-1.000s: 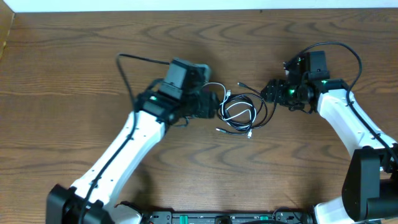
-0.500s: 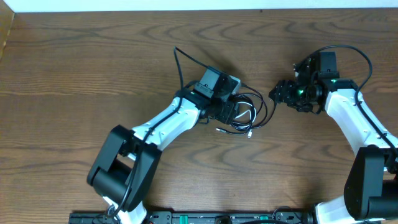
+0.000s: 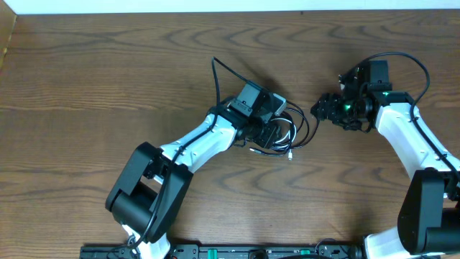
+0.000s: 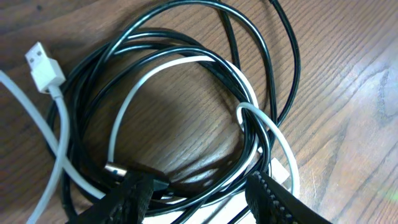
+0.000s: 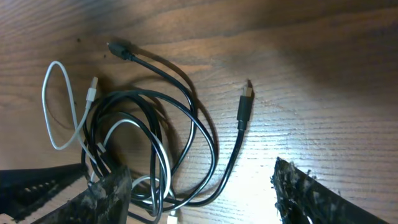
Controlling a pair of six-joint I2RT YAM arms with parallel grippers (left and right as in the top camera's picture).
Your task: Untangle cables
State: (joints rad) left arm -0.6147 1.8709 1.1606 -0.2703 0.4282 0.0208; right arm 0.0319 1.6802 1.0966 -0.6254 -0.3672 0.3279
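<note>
The cables (image 3: 293, 132) lie tangled mid-table: black loops with a white cord woven through. In the left wrist view the black loops (image 4: 186, 46) and white cord (image 4: 124, 106) with its white USB plug (image 4: 43, 65) fill the frame. My left gripper (image 3: 271, 134) is right over the tangle, open, its fingers (image 4: 202, 196) straddling several strands. My right gripper (image 3: 320, 111) is open and empty just right of the tangle. Its view shows the coil (image 5: 149, 143) and a loose black plug end (image 5: 244, 102) ahead of the open fingers (image 5: 199, 199).
The table is bare brown wood (image 3: 108, 86). Thick black arm wires (image 3: 413, 61) arch over each wrist, one on the left arm (image 3: 219, 75) and one on the right arm. The left arm's finger shows at the lower left of the right wrist view (image 5: 37, 180).
My left arm has swung right, from the tangle's left edge to directly over it, and now covers part of the coil. My right gripper drew back slightly to the right, then held still.
</note>
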